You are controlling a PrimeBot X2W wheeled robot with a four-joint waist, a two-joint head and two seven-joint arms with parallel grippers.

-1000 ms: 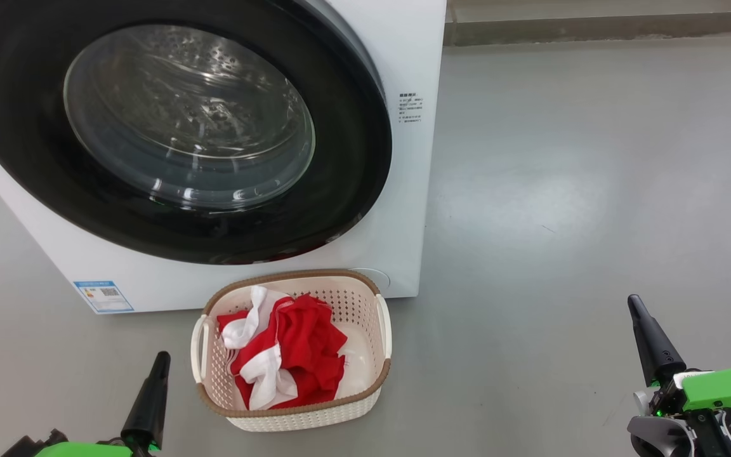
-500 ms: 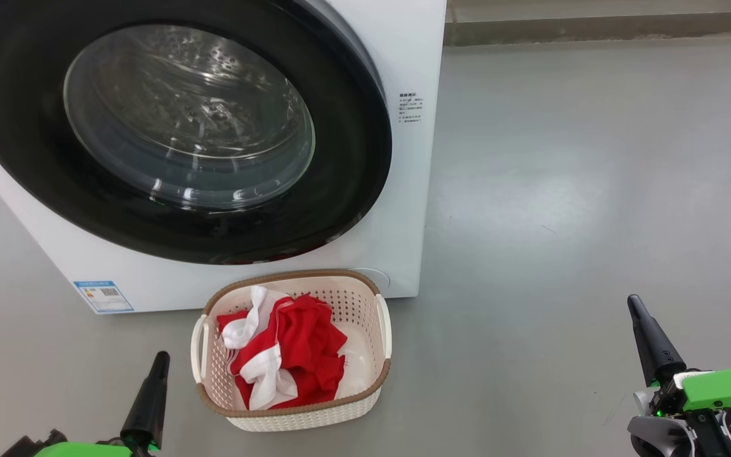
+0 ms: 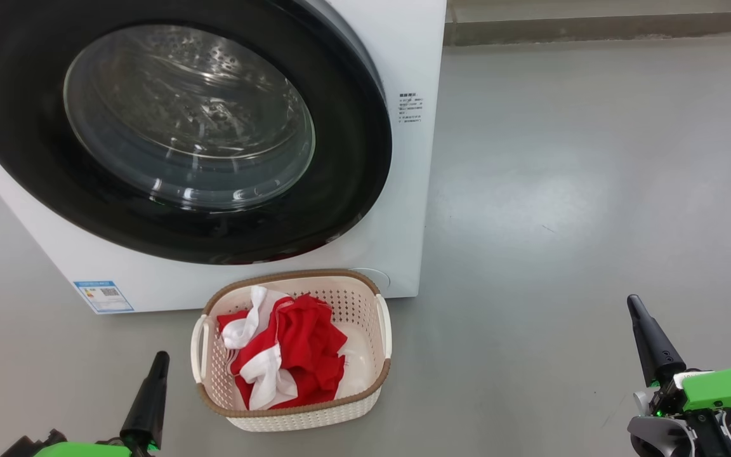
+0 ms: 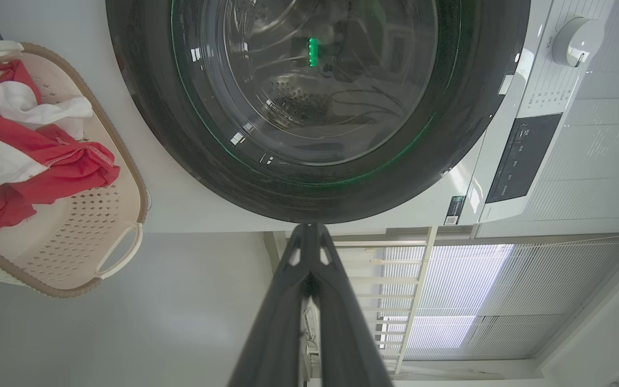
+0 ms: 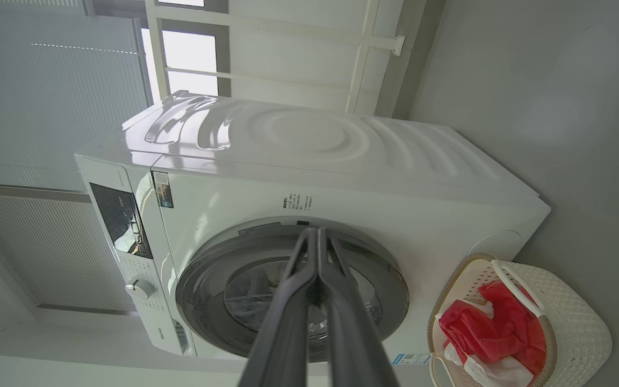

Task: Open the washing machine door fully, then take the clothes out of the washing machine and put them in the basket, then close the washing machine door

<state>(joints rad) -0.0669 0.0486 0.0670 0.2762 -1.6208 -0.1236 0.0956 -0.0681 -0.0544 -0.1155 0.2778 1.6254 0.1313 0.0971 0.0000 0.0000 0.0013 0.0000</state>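
1. A smooth grey floor (image 3: 562,190) spreads across the right half of the head view.
2. The big white front-loading washing machine (image 3: 413,209) takes up the upper left of that view, with a small blue label sticker (image 3: 103,296) near its lower left corner.
3. Its large round door (image 3: 353,190), a wide glossy black rim around bulging clear glass, lies shut against the machine's front. The perforated steel drum (image 3: 200,82) shows through the glass.
4. A small cream-white perforated plastic basket (image 3: 289,409) with a brown woven-look rim stands on the floor at lower centre, just below the door.
5. Soft bright red clothes (image 3: 305,346) with white panels lie crumpled inside the basket, heaped toward its left side.
6. The left gripper (image 3: 160,360) rises at the lower left, near the basket but apart from it. Its dark fingers are pressed together on nothing.
7. The right gripper (image 3: 634,304) stands at the lower right, well apart from the basket. Its fingers are likewise pressed together and empty.
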